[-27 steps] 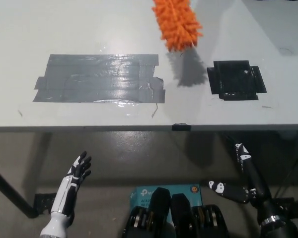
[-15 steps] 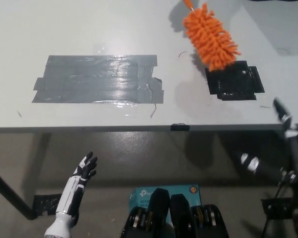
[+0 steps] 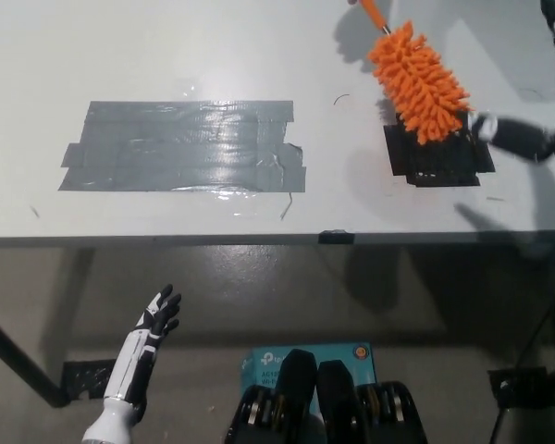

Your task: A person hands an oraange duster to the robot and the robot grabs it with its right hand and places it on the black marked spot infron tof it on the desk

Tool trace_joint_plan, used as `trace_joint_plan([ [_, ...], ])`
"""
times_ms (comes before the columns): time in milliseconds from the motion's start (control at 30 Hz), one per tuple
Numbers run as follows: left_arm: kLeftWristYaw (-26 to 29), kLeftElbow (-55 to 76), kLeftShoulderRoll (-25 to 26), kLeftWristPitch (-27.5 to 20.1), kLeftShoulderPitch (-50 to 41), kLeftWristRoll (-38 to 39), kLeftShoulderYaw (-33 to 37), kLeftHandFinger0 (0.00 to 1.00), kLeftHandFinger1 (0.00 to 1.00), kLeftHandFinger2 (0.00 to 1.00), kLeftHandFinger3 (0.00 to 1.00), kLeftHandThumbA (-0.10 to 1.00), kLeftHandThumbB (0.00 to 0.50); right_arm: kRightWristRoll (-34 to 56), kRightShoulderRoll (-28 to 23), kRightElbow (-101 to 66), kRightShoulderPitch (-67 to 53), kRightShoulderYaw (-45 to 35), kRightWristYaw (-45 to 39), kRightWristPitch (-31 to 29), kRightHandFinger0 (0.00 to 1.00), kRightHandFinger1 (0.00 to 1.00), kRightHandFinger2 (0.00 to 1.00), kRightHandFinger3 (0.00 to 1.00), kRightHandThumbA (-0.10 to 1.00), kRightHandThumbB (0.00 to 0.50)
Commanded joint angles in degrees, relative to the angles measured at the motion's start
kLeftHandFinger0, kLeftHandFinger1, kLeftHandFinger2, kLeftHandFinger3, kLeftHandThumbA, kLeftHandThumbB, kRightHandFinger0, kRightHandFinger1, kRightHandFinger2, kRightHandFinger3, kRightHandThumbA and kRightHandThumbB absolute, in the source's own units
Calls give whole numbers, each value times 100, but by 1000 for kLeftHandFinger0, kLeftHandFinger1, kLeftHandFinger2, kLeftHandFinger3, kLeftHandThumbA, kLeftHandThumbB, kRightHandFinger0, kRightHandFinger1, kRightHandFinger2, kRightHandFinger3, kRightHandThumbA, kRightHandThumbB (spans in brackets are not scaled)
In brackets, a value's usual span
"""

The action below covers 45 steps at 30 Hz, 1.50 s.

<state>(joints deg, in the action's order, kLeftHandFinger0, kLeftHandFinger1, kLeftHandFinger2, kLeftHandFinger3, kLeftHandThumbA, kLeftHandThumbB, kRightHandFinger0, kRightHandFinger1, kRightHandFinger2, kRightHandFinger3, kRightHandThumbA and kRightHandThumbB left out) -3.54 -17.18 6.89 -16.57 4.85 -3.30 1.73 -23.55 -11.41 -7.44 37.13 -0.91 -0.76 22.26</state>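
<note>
The orange duster (image 3: 418,83) hangs over the desk at the upper right. Its fluffy head tilts down over the far edge of the black marked spot (image 3: 439,159), and its orange handle (image 3: 375,13) runs out of the top of the picture. Whoever holds it is out of view. My black right hand (image 3: 548,111) is raised at the right edge, just right of the duster's head. It is open, with one finger (image 3: 515,136) reaching toward the duster and not clearly touching it. My white left hand (image 3: 148,338) rests open below the desk at the lower left.
A large patch of grey tape (image 3: 185,146) covers the middle left of the white desk (image 3: 120,55). The desk's front edge (image 3: 259,239) crosses the picture, with a small black clip (image 3: 336,237) on it. A blue box (image 3: 264,363) lies on the floor below.
My right hand has risen from below the desk to its right side, beside the duster. The duster has moved right and down toward the black spot. The left hand has barely moved.
</note>
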Motion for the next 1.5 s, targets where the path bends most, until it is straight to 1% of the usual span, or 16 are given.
trace_joint_plan([
  [0,45,200,52,-212,55,-30,-39,1000,1000,1000,1000,1000,306,-502,-202,1163,1255,61,-399,467,1000,1000,1000,1000,1000,404],
  [167,11,226,46,-210,72,16,-39,1000,1000,1000,1000,995,290,-114,-148,3006,2301,41,-405,467,1000,1000,1000,1000,940,372],
  [733,10,318,59,-186,105,-32,-22,1000,1000,1000,1000,994,272,216,-132,7582,4145,544,-446,-351,1000,1000,1000,1000,998,404],
  [867,1,319,71,-199,107,-20,-25,1000,1000,1000,1000,994,267,219,-152,8156,4246,700,-580,-515,1000,1000,1000,1000,899,415],
  [933,-5,342,74,-192,101,-12,-26,1000,1000,1000,1000,990,266,285,-155,8289,4245,680,-550,-448,1000,1000,1000,1000,687,396],
  [967,-10,340,75,-204,101,-5,-26,1000,1000,1000,1000,990,265,219,-169,8357,4243,768,-537,-377,1000,1000,1000,1000,530,343],
  [1000,-24,348,77,-190,97,18,-29,1000,1000,1000,1000,989,264,-15,-185,8403,4241,1024,-556,-290,554,650,822,1000,303,294],
  [1033,-28,351,79,-185,95,25,-31,1000,1000,1000,1000,989,264,-67,-186,8421,4244,1096,-559,-275,554,650,822,1000,303,294],
  [1067,-31,350,80,-185,93,31,-32,1000,1000,1000,1000,989,264,-183,-192,8442,4247,1258,-569,-259,312,448,655,1000,175,297],
  [1100,-30,342,86,-208,104,30,-34,1000,1000,1000,1000,988,262,-199,-204,8436,4245,1347,-577,-255,139,259,433,1000,39,285],
  [1133,-20,325,93,-225,143,7,-33,1000,1000,1000,1000,992,257,-158,-223,8398,4260,1390,-588,-255,6,42,327,1000,-94,275],
  [1167,-19,320,93,-212,173,5,-33,1000,1000,1000,1000,992,257,-73,-239,8336,4265,1385,-569,-268,1,105,419,1000,-99,265],
  [1200,-23,322,85,-180,181,34,-42,1000,1000,1000,1000,986,262,16,-250,8280,4260,1356,-556,-314,0,239,581,1000,-100,236],
  [1267,-6,304,82,-184,193,15,-44,1000,1000,1000,1000,986,260,91,-259,8172,4262,1344,-517,-312,23,389,744,1000,-100,198],
  [1300,-8,296,86,-184,195,18,-48,1000,1000,1000,1000,985,253,130,-259,8139,4261,1316,-471,-352,84,483,836,1000,-100,188],
  [1467,-25,333,87,-61,240,38,-59,1000,1000,1000,1000,989,237,257,-313,7808,4198,1206,-368,-579,96,501,847,1000,-100,199],
])
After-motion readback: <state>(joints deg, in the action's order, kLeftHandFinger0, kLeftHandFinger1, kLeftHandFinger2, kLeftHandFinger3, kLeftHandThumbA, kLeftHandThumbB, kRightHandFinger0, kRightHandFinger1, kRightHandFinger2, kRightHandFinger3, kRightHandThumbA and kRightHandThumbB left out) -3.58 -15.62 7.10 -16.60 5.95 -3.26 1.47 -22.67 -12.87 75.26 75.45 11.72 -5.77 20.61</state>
